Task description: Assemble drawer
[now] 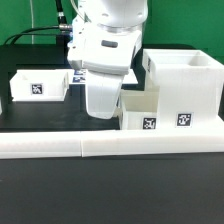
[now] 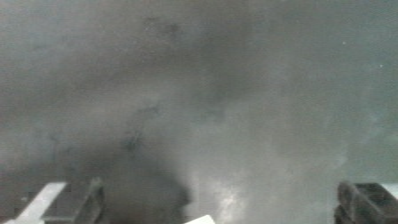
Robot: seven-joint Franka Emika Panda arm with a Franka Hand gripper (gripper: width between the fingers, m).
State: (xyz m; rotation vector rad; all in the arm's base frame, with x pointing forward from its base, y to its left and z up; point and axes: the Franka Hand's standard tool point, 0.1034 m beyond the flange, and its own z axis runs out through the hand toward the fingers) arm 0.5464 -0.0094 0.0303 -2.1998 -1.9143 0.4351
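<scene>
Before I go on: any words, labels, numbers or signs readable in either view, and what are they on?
No readable words, numbers or brands in either view.
Tray on the exterior view's left: square black-and-white tag, a pattern, no text.
Tray by the housing: a similar tag, no text.
Housing: a similar tag, no text.
Wrist view: blurred, nothing to read.

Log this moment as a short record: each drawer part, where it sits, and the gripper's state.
housing: upright, hollow, on the exterior view's right
near tray: close beside the housing, contact unclear, tag facing the camera
far tray: apart, on the exterior view's left
gripper: open, holding nothing, between the two trays
border bar: runs along the front
</scene>
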